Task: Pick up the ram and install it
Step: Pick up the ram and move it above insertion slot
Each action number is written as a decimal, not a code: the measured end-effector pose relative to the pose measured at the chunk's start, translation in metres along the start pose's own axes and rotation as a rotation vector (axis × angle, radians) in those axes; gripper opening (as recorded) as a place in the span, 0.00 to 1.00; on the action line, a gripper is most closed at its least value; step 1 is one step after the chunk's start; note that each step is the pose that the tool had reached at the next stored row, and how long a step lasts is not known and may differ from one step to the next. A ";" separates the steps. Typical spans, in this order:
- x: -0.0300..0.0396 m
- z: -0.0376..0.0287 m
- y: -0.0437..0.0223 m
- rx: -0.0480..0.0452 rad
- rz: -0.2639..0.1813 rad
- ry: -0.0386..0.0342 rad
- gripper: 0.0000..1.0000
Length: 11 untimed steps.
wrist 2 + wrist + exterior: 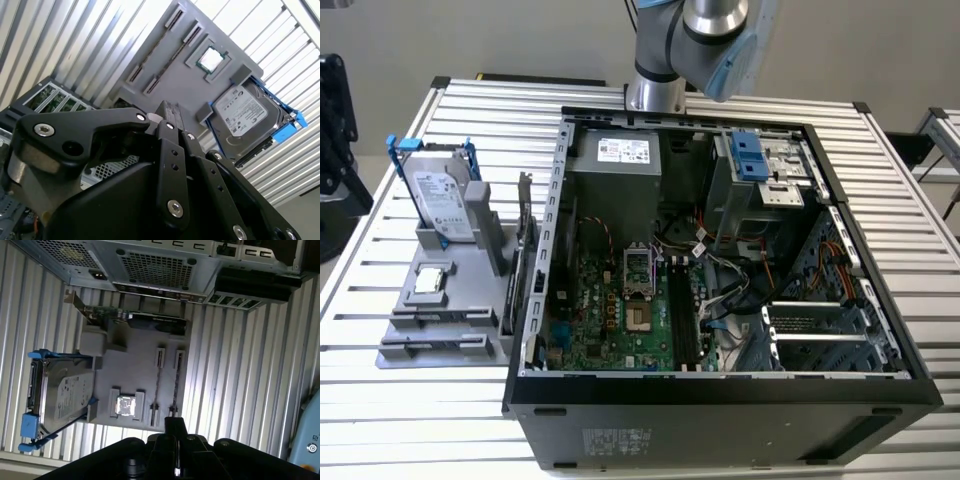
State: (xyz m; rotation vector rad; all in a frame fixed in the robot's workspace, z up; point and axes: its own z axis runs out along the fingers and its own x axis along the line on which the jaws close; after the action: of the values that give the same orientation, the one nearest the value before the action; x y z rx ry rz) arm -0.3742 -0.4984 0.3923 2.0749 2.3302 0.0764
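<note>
Gripper point(175, 423) closed on nothing, poised over grey holder point(135, 371), ram point(176, 385) lying in its slot

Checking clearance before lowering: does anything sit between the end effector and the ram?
Nothing visible does. In the first wrist view the end effector hangs above the ram in its gray holder, open air between.

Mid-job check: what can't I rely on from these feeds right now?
- ram: edge-on in the tray in the first wrist view, too thin to show its face.
- memory slots: too small in the exterior view to tell filled from empty.
- arm: cut off by the exterior view's top edge.
- part of the tray: hidden behind the pincer in the second wrist view.
</note>
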 end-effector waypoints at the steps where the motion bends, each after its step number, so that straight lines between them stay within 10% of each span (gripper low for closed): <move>1: 0.0000 0.0000 0.0000 0.0000 0.005 -0.0003 0.00; 11: 0.0001 0.0000 -0.0004 -0.0007 0.046 -0.0023 0.00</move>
State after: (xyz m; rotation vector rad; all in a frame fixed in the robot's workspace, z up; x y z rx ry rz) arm -0.3746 -0.4984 0.3923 2.1268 2.2815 0.0756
